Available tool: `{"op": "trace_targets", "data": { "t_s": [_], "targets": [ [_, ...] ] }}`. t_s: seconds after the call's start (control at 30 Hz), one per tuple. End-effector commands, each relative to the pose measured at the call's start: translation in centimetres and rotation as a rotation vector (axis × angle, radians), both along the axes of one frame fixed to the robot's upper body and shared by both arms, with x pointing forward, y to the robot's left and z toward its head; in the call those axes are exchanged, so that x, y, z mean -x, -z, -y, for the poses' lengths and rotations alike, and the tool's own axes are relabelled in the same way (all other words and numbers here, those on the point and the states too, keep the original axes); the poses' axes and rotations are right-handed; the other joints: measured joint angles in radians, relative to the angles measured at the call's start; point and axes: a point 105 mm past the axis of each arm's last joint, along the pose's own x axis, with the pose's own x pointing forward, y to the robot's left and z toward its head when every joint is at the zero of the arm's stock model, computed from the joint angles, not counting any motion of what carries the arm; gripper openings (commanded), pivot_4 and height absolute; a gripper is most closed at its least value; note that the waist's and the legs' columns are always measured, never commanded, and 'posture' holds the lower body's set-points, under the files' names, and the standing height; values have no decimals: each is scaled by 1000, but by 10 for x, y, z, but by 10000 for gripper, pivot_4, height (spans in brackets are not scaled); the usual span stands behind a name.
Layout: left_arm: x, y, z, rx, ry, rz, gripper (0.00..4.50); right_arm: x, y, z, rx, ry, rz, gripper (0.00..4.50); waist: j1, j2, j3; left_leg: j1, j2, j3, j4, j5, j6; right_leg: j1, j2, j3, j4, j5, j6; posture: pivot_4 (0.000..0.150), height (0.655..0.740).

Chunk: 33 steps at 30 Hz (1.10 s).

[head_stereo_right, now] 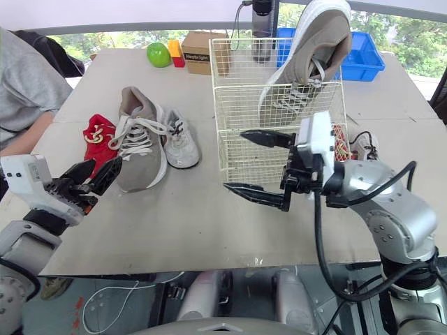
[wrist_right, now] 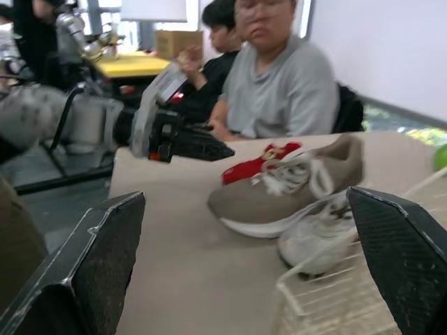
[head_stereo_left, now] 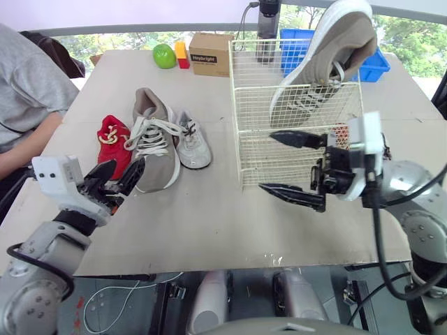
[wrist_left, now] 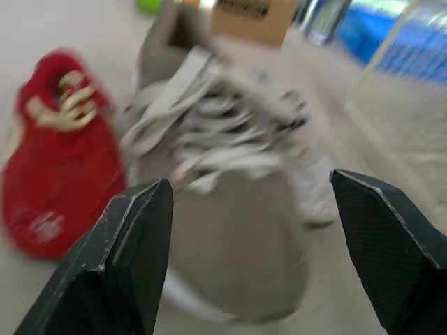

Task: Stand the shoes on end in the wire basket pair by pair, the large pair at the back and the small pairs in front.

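In the basket [head_stereo_left: 241,105], at its far right, one large grey shoe [head_stereo_left: 328,56] stands on end and rises above the rim. Left of the basket, on the table [head_stereo_left: 209,223], lie a second grey shoe [head_stereo_left: 159,150], a small white shoe [head_stereo_left: 193,143] just right of it, and a small red shoe [head_stereo_left: 112,139] just left. The left gripper [head_stereo_left: 115,178], jaws open, hovers at the second grey shoe's near end. The right gripper [head_stereo_left: 293,167], jaws spread wide, hangs before the basket's near side.

Shoe [head_stereo_left: 328,59] on end in basket [head_stereo_left: 239,105], three shoes [head_stereo_left: 157,146] leftward — on table [head_stereo_left: 209,223]
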Motion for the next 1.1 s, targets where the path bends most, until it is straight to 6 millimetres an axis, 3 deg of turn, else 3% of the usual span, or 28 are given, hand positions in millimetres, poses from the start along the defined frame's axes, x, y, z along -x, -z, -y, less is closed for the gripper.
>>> {"op": "trace_targets", "data": {
  "t_s": [0.03,0.1,0.2,0.4,0.63,0.93,1.1],
  "targets": [
    [-4,-13,-12,-28,-1,0,38675,7,-8,0,-16,-30,66,44671,-1,0,0,0,0,0,0,0,0,0,0,0,0,0,0,1500,7400],
    [-10,-13,-14,-25,19,-19,38675,6,-6,-1,-14,-19,68,44671,-4,0,0,0,0,0,0,0,0,0,0,0,0,0,0,1500,7400],
    [-38,-21,-11,-81,85,-97,38675,-1,-6,0,-9,25,84,44671,5,-1,0,-1,-1,-1,-1,0,0,0,-1,-2,0,0,0,1500,7400],
    [-68,-38,-18,-72,106,-128,38675,7,-5,1,-3,28,89,44671,1,-1,0,-1,-1,0,-2,1,-2,-1,0,-1,0,0,-2,1500,7400],
    [-105,-31,-23,-119,120,-266,38675,9,-4,2,-7,47,88,44671,-1,-2,0,-2,-2,2,-2,2,-2,-1,3,-5,1,1,0,1500,7400],
    [-109,-55,-38,-79,216,-291,38675,18,2,14,19,86,69,44671,-2,-3,1,-3,-1,1,-2,1,-2,-1,3,-5,1,1,0,1500,7400],
    [-123,-28,-45,-121,203,-383,38675,19,2,14,11,106,68,44671,1,-3,1,-3,-2,2,-1,2,-2,-1,4,-5,2,0,0,1500,7400]
  ]
}}
